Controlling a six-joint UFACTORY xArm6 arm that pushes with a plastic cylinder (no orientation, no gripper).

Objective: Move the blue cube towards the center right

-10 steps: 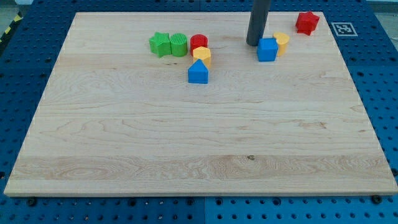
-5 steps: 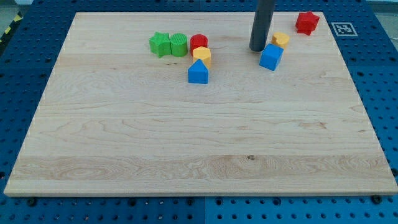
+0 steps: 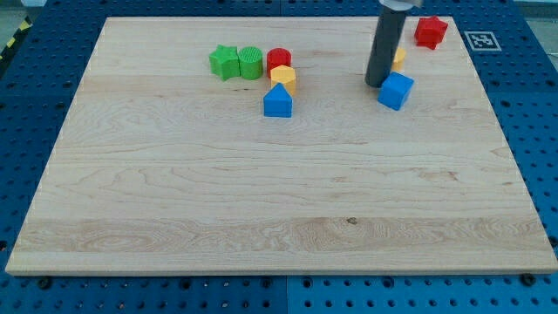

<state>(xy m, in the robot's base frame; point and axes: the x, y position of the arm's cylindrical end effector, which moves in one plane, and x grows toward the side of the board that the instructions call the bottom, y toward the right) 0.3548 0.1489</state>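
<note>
The blue cube lies on the wooden board near the view's top right, turned slightly. My tip stands right at the cube's upper left side, touching or almost touching it. The dark rod rises out of the view's top and hides most of a yellow block just above the cube.
A red star-shaped block sits at the top right corner. A cluster at top centre holds a green star, a green cylinder, a red cylinder, a yellow block and a blue house-shaped block. The board's right edge is near.
My tip has moved right and down, pushing the blue cube the same way, away from the yellow block. The cube has turned a little. The other blocks have not moved.
</note>
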